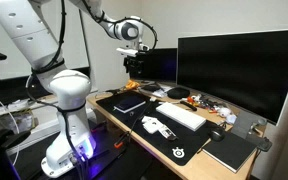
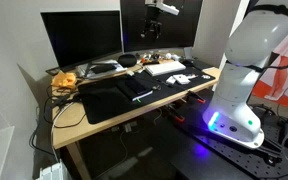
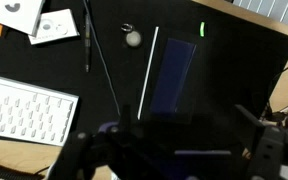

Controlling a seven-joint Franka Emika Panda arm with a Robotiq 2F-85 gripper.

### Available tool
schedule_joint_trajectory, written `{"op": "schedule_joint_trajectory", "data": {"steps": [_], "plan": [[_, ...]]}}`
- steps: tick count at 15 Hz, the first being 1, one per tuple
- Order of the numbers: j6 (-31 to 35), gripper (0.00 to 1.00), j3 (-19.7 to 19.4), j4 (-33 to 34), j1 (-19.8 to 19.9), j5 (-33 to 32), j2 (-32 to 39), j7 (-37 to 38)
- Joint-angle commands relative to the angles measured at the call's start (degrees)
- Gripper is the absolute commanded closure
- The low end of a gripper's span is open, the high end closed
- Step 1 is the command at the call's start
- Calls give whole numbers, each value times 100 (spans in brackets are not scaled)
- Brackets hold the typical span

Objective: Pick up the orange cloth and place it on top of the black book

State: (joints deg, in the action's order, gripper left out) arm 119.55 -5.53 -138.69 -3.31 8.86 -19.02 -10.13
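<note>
At wrist-view bottom, gripper (image 3: 174,150) dark, blurred

- Wall (image 2: 9,40): plain white, behind the desk.
- Desk (image 2: 74,128): light wood top, wooden legs.
- Floor (image 2: 134,162): dark; I make out no detail.
- Light: blue-violet glow (image 2: 196,150) on my floor view, beside the desk.

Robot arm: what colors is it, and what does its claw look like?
The arm is shiny white, made of fat rounded pieces with dark bands between them. Its claw is black and chunky. A blue light glows near the bottom.
</note>
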Motion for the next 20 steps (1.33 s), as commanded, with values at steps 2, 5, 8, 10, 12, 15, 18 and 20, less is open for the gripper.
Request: {"op": "schedule_joint_trajectory", "data": {"steps": [2,5,8,10,12,15,18,20], "plan": [[-15,0,83,10,90,29,2,-24],[12,0,134,23,55,78,57,59],[197,0,373,51,-89,185,261,293],[370,0,575,115,-187,284,432,412],[615,0,802,215,-312,341,670,552],[1048,0,1141,428,-506,292,1102,776],[1402,0,1406,804,-643,165,1660,930],[1577,0,1510,1076,-686,45,2006,1006]]}}
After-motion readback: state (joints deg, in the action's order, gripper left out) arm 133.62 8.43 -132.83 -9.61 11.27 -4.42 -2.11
